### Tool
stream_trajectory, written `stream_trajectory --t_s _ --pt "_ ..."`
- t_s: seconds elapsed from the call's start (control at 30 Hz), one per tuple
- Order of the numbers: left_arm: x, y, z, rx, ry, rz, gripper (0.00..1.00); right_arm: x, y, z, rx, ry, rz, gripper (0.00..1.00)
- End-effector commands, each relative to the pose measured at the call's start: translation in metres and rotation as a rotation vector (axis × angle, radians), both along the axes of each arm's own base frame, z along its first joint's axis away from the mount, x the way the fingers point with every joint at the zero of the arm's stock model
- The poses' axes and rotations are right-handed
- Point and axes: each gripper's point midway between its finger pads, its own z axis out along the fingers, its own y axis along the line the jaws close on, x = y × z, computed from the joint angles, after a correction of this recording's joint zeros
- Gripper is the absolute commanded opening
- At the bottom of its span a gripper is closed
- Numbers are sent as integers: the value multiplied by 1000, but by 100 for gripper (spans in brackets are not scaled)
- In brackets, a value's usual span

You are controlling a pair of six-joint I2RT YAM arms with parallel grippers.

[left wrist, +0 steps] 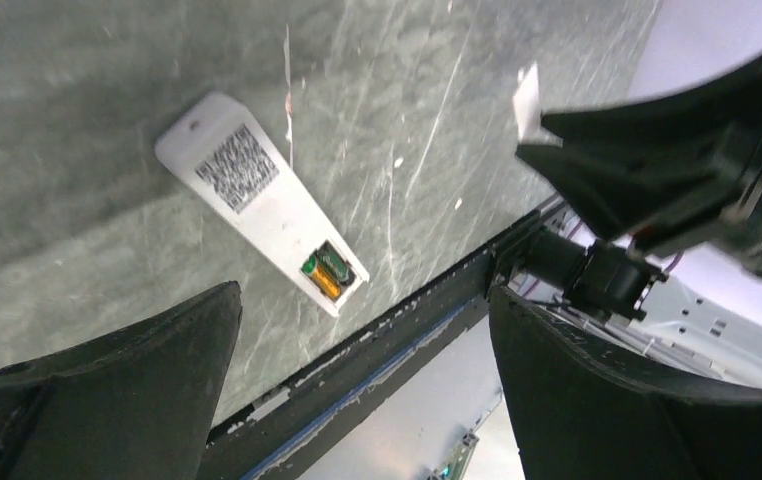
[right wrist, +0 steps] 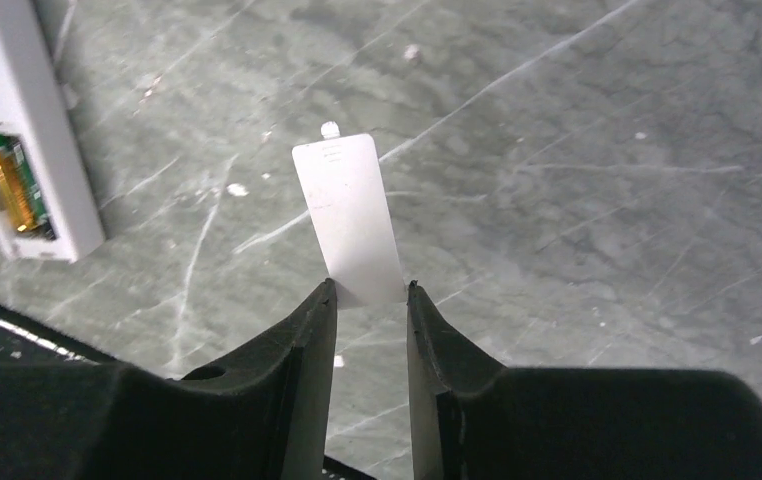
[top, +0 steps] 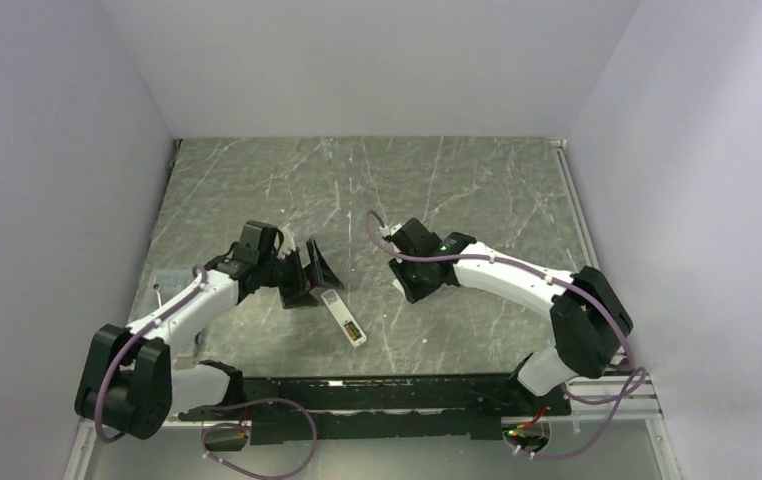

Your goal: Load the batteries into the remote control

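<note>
The white remote control lies face down on the table, its back label up. Its open compartment holds the two batteries, one greenish and one orange-gold, side by side; they also show in the right wrist view. My left gripper is open and empty, hovering just beyond the remote's far end. My right gripper is shut on the small flat white cover piece, held by its near edge above the table, right of the remote.
The black base rail runs along the near edge of the table. A clear plastic box sits at the left, beside the left arm. White walls stand on three sides.
</note>
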Motion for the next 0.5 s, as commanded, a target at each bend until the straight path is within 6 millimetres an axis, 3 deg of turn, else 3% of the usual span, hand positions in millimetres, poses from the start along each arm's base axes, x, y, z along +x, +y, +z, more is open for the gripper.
stream_trajectory --t_s 0.0,0.17,0.47 --pt "28 5 14 35 -90 0 99 -13 7 15 49 -23 -26 3" --pt "47 4 13 50 -98 8 99 -29 12 20 73 -24 -13 3" --pt "68 -9 -12 5 -62 31 98 -53 22 19 112 -2 14 3"
